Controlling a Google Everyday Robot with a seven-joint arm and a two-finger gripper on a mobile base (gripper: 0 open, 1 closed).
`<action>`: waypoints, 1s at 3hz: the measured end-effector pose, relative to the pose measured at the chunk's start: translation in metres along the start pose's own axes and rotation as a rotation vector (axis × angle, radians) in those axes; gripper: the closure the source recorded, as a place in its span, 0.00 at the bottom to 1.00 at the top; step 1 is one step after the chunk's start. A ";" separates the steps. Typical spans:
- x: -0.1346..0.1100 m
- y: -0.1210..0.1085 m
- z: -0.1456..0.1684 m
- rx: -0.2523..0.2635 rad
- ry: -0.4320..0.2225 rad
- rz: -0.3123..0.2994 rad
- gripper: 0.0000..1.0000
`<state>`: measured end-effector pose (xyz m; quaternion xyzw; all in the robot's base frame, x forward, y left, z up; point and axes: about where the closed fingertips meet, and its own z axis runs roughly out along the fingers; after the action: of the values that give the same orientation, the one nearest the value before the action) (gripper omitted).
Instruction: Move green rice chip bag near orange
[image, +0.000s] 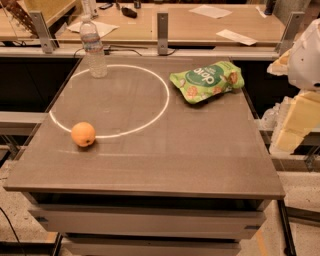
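The green rice chip bag (207, 81) lies flat at the back right of the grey table (165, 160), its white lettering facing up. The orange (83, 134) sits at the front left of the table, on the white circle line, far from the bag. My gripper (297, 122) hangs at the right edge of the view, beyond the table's right side and well to the right of and higher than the bag. It holds nothing that I can see.
A clear water bottle (94, 47) stands upright at the back left, on the white circle (150, 117) marked on the tabletop. Behind the table is a wooden counter (200, 25) with papers and metal posts. Drawers sit below the table's front edge.
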<state>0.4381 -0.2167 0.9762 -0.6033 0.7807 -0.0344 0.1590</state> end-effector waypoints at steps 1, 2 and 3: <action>0.000 0.000 0.000 0.000 0.000 0.000 0.00; -0.001 -0.009 -0.002 0.004 -0.001 -0.020 0.00; -0.007 -0.033 0.001 0.002 0.009 -0.117 0.00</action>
<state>0.4707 -0.2186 0.9846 -0.6476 0.7448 -0.0472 0.1538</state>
